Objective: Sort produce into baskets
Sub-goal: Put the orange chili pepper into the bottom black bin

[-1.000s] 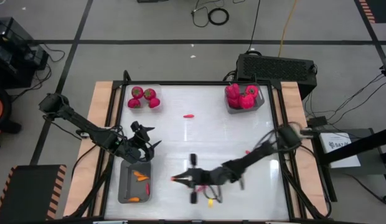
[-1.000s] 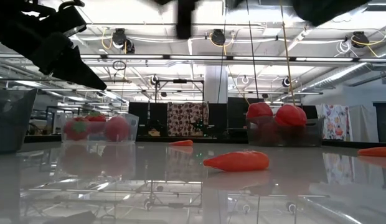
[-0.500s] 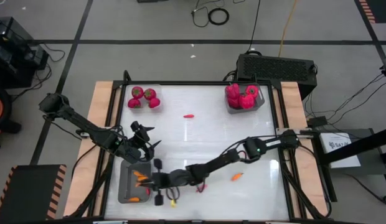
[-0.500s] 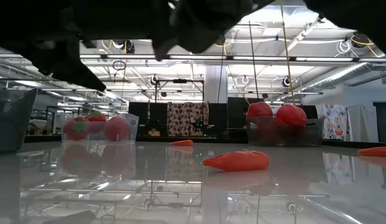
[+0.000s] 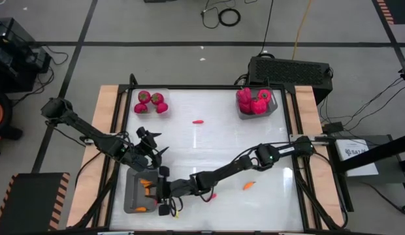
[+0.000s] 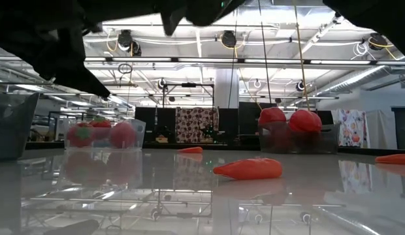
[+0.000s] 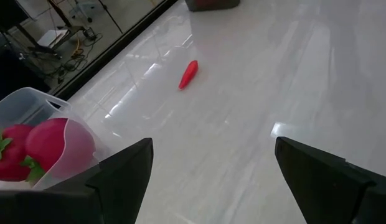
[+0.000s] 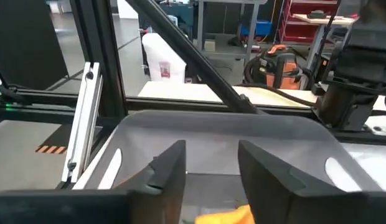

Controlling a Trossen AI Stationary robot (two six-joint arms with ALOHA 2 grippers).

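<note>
My right gripper (image 5: 158, 191) (image 8: 211, 163) reaches across the near edge and stands over the near-left grey tub (image 5: 130, 196), whose wall (image 8: 218, 134) fills its wrist view. Its fingers stand a narrow gap apart. An orange chilli piece (image 8: 221, 216) shows low in that gap, and orange pieces (image 5: 148, 188) lie in the tub. My left gripper (image 5: 157, 143) (image 7: 211, 174) waits open and empty just beyond that tub. Round red fruits (image 5: 151, 102) fill the far-left tub, and red peppers (image 5: 255, 102) fill the far-right tub.
Loose pieces lie on the white table: a red chilli (image 5: 198, 121) (image 7: 188, 74) far of centre, an orange one (image 5: 248, 185) (image 6: 248, 168) near right, and a red one (image 5: 212, 194) beside my right arm. My right arm lies across the near half.
My right gripper has swept toward the table's left edge, from the near middle to over the near-left tub. It showed an orange-red piece at its fingertips a second ago. My left arm has kept still.
</note>
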